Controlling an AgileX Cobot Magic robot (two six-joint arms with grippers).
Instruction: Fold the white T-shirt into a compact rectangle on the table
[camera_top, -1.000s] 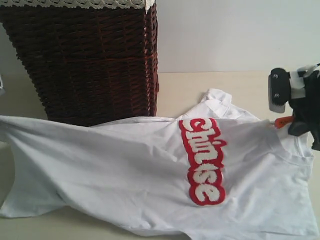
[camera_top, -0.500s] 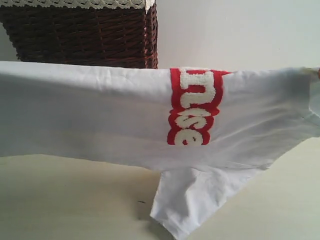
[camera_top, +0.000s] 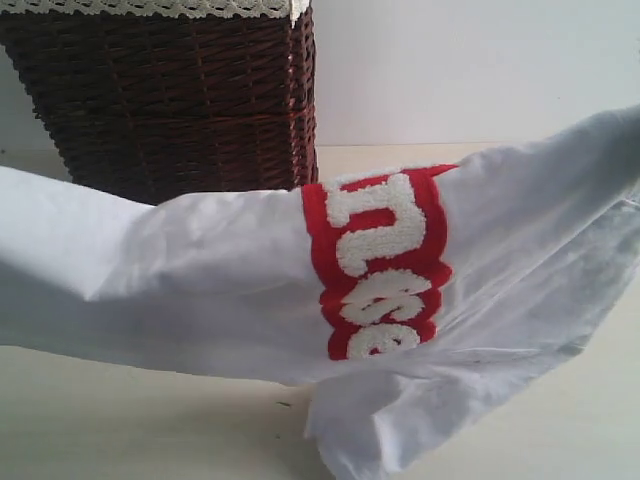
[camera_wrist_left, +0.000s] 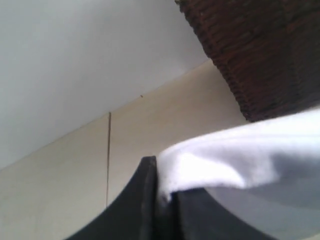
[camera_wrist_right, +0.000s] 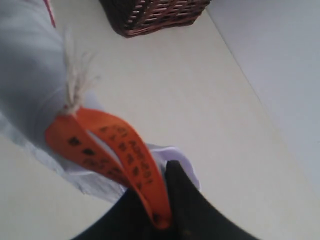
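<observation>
The shirt (camera_top: 200, 280) hangs stretched from 9 o'clock to 2 o'clock in the exterior view, above the table (camera_top: 120, 430) and in front of the basket (camera_top: 180, 90) at 11 o'clock, with a loose part drooping toward 6 o'clock. The left gripper (camera_wrist_left: 162, 192) is closed tight on one white edge, and the right gripper (camera_wrist_right: 159, 210) is closed tight on the cloth at the neck, the orange tag (camera_wrist_right: 115, 150) caught beside its finger. I judge the task is near its beginning: only a lengthwise fold is visible, so the shirt must first be laid flat, and the rest of the folding into a rectangle remains.
</observation>
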